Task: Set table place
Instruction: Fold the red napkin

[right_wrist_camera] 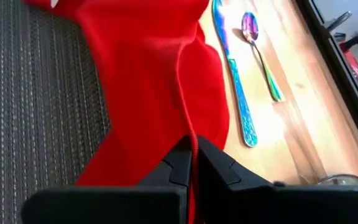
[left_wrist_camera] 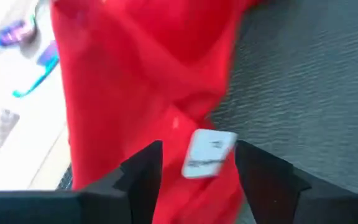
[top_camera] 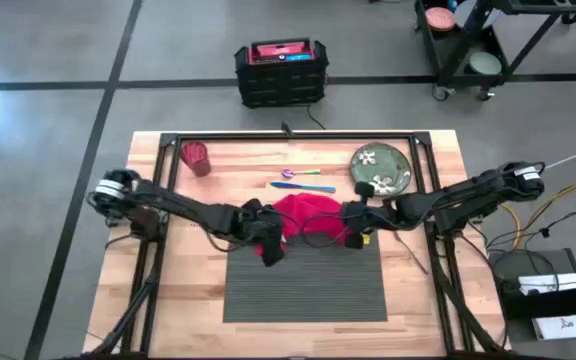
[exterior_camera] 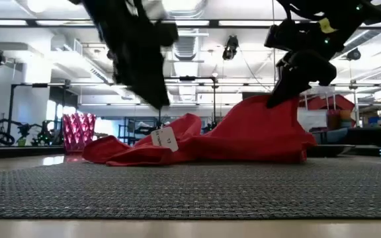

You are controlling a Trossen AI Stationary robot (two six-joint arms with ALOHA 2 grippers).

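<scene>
Dark grey placemat (top_camera: 306, 285) lies at six o'clock on the surface (top_camera: 423, 300). The red napkin (top_camera: 308, 217) is heaped across its twelve o'clock edge. Right tool (right_wrist_camera: 191, 158) is pinched on a fold; left tool (left_wrist_camera: 197, 165) gapes around the white tag (left_wrist_camera: 208, 153), print unreadable. Risk: a thin pinch slips, or the cloth drags the cutlery (right_wrist_camera: 238, 93).

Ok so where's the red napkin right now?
In the high view the red napkin lies bunched mid-table across the far edge of the grey placemat, just below the cutlery, between the left gripper and the right gripper, which pinches its edge.
</scene>
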